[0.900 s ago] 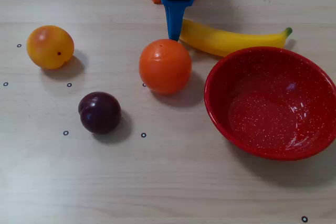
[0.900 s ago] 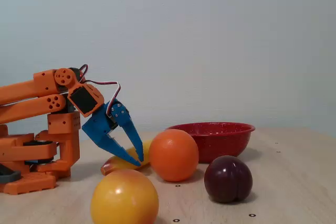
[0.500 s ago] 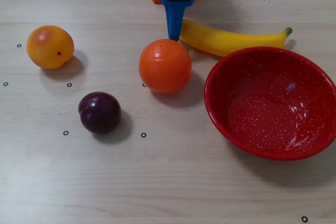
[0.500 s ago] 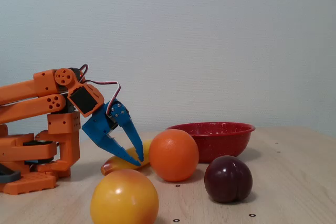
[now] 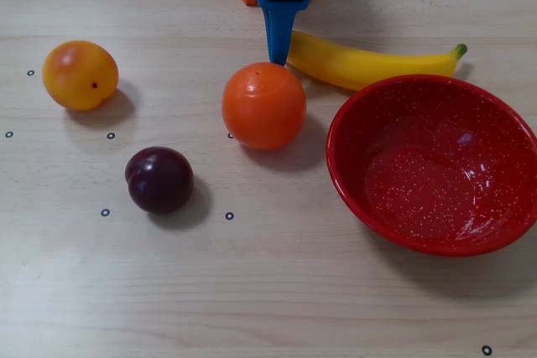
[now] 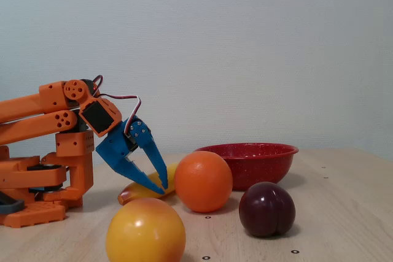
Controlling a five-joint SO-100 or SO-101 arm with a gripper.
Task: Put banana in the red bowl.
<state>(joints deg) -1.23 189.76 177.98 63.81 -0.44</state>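
The table (image 5: 277,291) carries five items: one banana (image 5: 369,63), one red bowl (image 5: 432,165), one orange ball-shaped fruit (image 5: 263,106), one yellow-orange fruit (image 5: 80,75) and one dark purple plum (image 5: 159,179). One arm (image 6: 43,115) is present, orange in body, with one blue gripper (image 6: 163,188).

Banana: it lies flat on the table at the top of the overhead view, directly above the rim of the red bowl, green stem tip toward the right. Its blunt end sits just beside the gripper. In the fixed view (image 6: 144,189) most of it is hidden behind the orange ball-shaped fruit (image 6: 203,181) and the gripper.

Red bowl: upright at the right of the overhead view, nothing inside. In the fixed view (image 6: 255,162) it stands behind the plum (image 6: 266,209).

Gripper: the fixed view shows its two fingers parted near the base and converging to tips that are close together, angled down toward the table by the banana's blunt end. It holds nothing. In the overhead view (image 5: 278,56) it reads as one narrow blue wedge with its tip at the upper edge of the orange ball-shaped fruit; contact cannot be determined.

The yellow-orange fruit (image 6: 145,231) is nearest the fixed camera, well apart from the bowl.
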